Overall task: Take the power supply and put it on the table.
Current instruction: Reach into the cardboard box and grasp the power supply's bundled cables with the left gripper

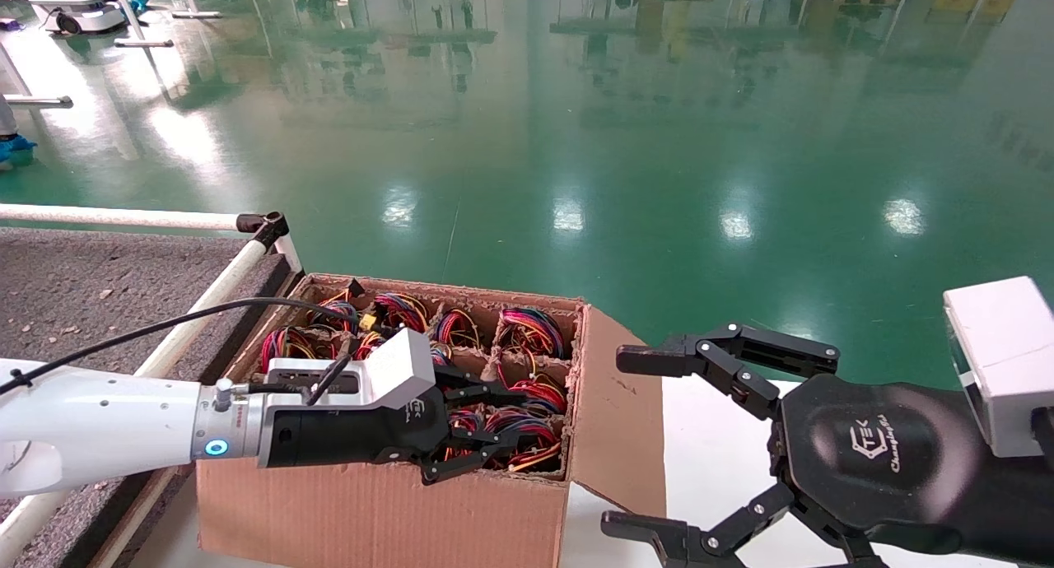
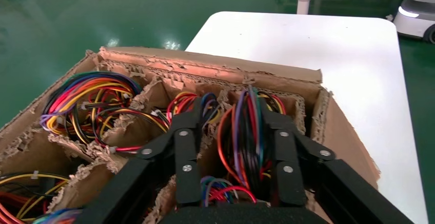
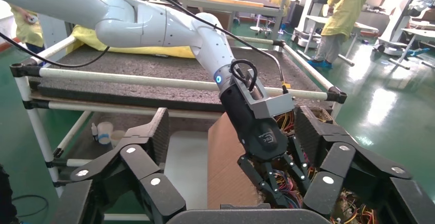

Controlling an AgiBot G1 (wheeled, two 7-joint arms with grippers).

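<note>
My left gripper point(image 1: 512, 425) is down inside a cardboard box point(image 1: 370, 510) of wire bundles, open. In the left wrist view its fingers point(image 2: 187, 152) stand either side of one upright loop of red, orange, blue and black wires point(image 2: 247, 131), the power supply's bundle; its grey metal body is hidden in the cell. A torn cardboard divider also lies between the fingers. The right wrist view shows the left gripper point(image 3: 284, 190) reaching into the box. The table point(image 1: 82, 288) of dark speckled felt lies to the left. My right gripper point(image 1: 622, 440) hangs open and empty at the right.
The box's other cells hold several similar wire bundles point(image 1: 531, 329). Its right flap point(image 1: 617, 412) hangs open over a white tabletop point(image 1: 708, 461). A white rail point(image 1: 123, 218) with a black joint point(image 1: 263, 222) edges the felt table. Green floor lies beyond.
</note>
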